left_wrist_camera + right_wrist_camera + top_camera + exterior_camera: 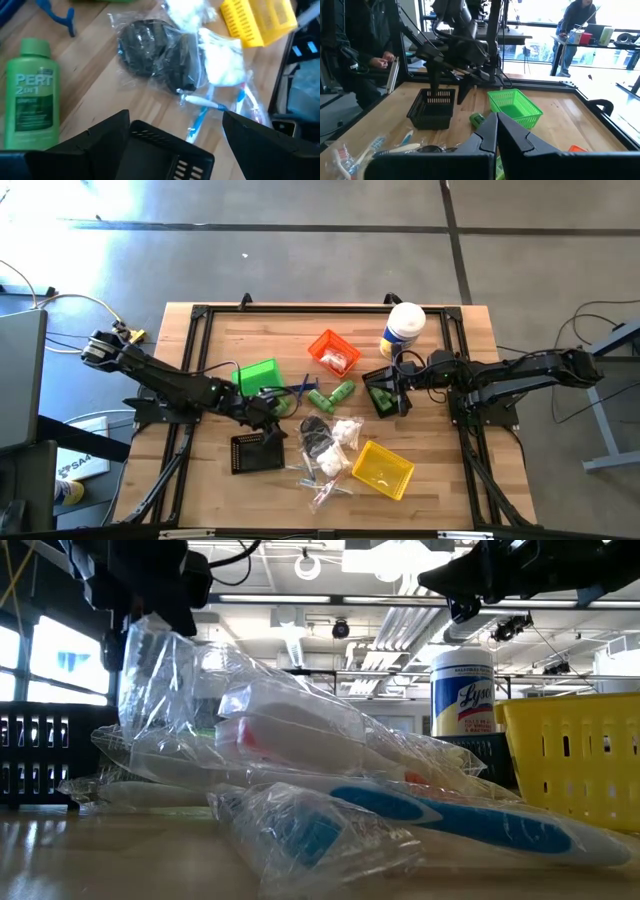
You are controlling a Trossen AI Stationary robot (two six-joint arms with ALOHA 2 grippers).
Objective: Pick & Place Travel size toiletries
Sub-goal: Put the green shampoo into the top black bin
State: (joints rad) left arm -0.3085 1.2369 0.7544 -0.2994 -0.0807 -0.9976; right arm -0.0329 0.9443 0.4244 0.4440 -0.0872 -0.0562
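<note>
The toiletries lie loose mid-table: two green bottles [331,394], two blue razors [300,385], dark pieces in clear wrap [152,52], white packets [220,60] and wrapped toothbrushes [400,805]. My left gripper [175,130] hangs open, tilted downward, over the far rim of a black bin [165,147], short of the wrapped pieces. One green bottle [30,95] lies beside it. My right gripper [495,135] is shut and level at the table's right, holding nothing.
A green bin [258,375], an orange bin [333,352], a yellow bin [383,470] and a second black bin [380,395] ring the pile. A tall white-lidded canister [403,328] stands at the far right. People stand beyond the table [370,55].
</note>
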